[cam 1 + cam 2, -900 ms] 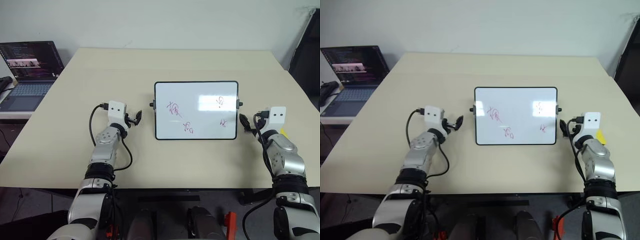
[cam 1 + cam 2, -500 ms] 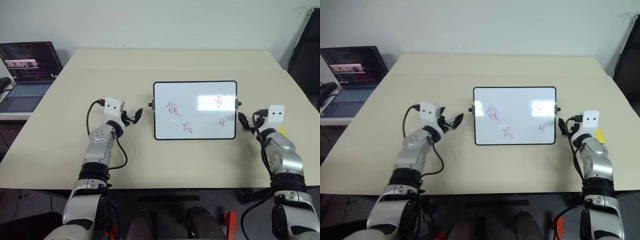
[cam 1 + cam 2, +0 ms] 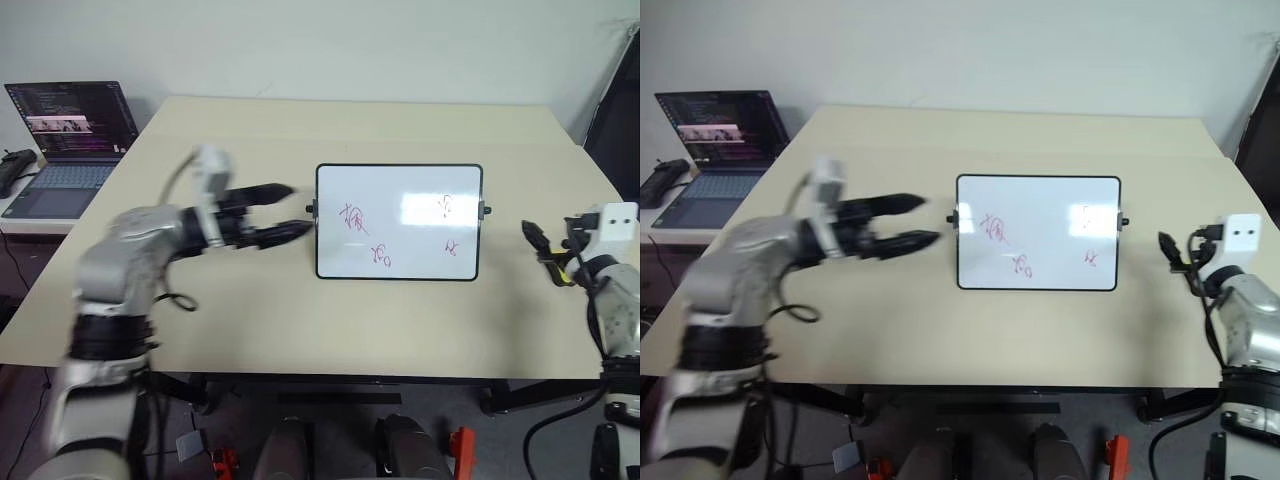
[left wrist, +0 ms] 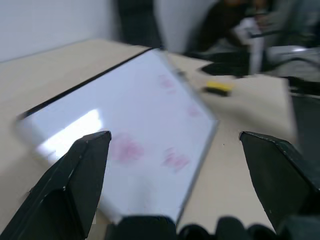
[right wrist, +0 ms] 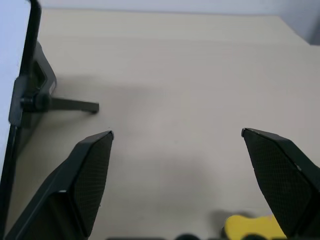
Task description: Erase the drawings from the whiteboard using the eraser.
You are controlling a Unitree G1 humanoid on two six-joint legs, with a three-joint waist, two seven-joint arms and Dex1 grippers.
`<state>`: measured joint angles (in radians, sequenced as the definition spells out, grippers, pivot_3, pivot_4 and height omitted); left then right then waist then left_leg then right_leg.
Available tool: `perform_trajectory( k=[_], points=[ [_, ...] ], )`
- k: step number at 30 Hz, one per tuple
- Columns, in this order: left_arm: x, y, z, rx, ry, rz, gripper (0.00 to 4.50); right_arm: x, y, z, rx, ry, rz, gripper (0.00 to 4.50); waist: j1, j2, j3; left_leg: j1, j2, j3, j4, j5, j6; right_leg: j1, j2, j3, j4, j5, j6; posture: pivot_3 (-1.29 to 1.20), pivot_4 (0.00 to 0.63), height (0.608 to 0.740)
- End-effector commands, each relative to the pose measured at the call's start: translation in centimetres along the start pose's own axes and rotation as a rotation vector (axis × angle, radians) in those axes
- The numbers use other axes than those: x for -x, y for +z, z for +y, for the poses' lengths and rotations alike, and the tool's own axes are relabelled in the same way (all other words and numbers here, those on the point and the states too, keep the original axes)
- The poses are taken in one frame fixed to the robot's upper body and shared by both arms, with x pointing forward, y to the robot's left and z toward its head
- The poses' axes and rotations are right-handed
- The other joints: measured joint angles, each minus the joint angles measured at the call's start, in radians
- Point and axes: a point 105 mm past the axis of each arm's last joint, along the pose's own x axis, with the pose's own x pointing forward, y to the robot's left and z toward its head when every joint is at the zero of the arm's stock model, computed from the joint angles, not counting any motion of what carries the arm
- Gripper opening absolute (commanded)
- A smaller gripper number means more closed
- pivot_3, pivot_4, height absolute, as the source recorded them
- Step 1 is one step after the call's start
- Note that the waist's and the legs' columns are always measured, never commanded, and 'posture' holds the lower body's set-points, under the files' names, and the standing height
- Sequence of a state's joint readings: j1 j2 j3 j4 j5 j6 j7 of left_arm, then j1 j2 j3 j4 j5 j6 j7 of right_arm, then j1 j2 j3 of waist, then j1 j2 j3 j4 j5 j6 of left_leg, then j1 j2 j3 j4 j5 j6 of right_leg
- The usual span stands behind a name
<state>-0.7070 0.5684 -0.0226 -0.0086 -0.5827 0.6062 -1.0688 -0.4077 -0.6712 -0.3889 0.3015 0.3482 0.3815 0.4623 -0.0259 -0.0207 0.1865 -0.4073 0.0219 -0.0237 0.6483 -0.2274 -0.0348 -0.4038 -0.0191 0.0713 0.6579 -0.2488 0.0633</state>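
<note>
The whiteboard (image 3: 398, 222) stands propped on the beige table (image 3: 300, 130), and on it are small red-purple drawings (image 3: 352, 217). Raised just left of the board, my left gripper (image 3: 285, 210) is open and points at the board's left edge; its wrist view looks across the board (image 4: 125, 135) between spread fingers. My right gripper (image 3: 543, 252) hangs open to the right of the board, apart from it. The yellow eraser (image 5: 250, 226) lies on the table close under this gripper, beside one finger, and nothing is between the fingers. The eraser (image 4: 217, 88) also appears past the board's far side.
An open laptop (image 3: 70, 130) sits on a lower side table at the far left, with a black object (image 3: 15, 165) beside it. A dark upright thing (image 3: 612, 100) stands off the table's right corner. The board's rear stand leg (image 5: 70, 105) rests on the table.
My left arm has lifted off the table and swung so that its gripper points right at the board's left edge. My right hand has moved right, away from the board. The camera shifted slightly.
</note>
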Motion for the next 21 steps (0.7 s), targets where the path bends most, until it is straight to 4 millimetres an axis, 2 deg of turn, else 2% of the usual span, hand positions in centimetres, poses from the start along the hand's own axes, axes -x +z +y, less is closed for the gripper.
perform_trajectory(
  k=[1, 5, 8, 10, 21],
  points=[
    [-4.0, 0.3, -1.3, -0.019, -0.091, -0.017, 4.50, 0.7, 0.8, -2.4, -0.037, -0.023, 0.000, 4.47, -0.007, 0.000, 0.000, 0.000, 0.000, 0.000, 0.000, 0.000, 0.000, 0.000, 0.000, 0.000, 0.000, 0.000, 0.000, 0.00, 0.150, 0.740],
    [-8.9, -2.3, -2.2, -0.030, -0.123, 0.030, 4.50, 0.8, -0.2, -3.5, -0.057, 0.008, 0.064, 4.47, -0.032, 0.000, 0.000, 0.004, 0.001, 0.002, -0.004, 0.000, 0.000, 0.000, 0.001, 0.003, 0.001, 0.001, -0.006, 0.00, 0.150, 0.740],
    [-11.4, -4.2, -2.8, -0.057, -0.131, 0.075, 4.50, 0.8, -1.4, -4.0, -0.054, 0.029, 0.116, 4.47, -0.038, 0.000, 0.000, 0.005, 0.001, 0.002, -0.004, 0.000, 0.000, 0.000, 0.003, 0.004, 0.002, 0.000, -0.007, 0.00, 0.150, 0.740],
    [-12.4, -4.1, -3.2, -0.041, -0.137, 0.051, 4.50, 0.8, -1.9, -3.9, -0.082, 0.056, 0.133, 4.47, -0.039, 0.000, 0.000, 0.005, 0.002, 0.002, -0.004, 0.000, 0.000, 0.000, 0.004, 0.005, 0.002, 0.000, -0.007, 0.00, 0.150, 0.740],
    [-12.7, -3.9, -4.6, -0.048, -0.190, 0.039, 4.50, 0.1, -3.1, -3.3, -0.048, 0.091, 0.173, 4.47, -0.038, 0.000, 0.000, 0.005, 0.001, 0.003, -0.004, 0.000, 0.000, 0.000, 0.003, 0.006, 0.002, -0.002, -0.002, 0.00, 0.150, 0.740]
  ],
)
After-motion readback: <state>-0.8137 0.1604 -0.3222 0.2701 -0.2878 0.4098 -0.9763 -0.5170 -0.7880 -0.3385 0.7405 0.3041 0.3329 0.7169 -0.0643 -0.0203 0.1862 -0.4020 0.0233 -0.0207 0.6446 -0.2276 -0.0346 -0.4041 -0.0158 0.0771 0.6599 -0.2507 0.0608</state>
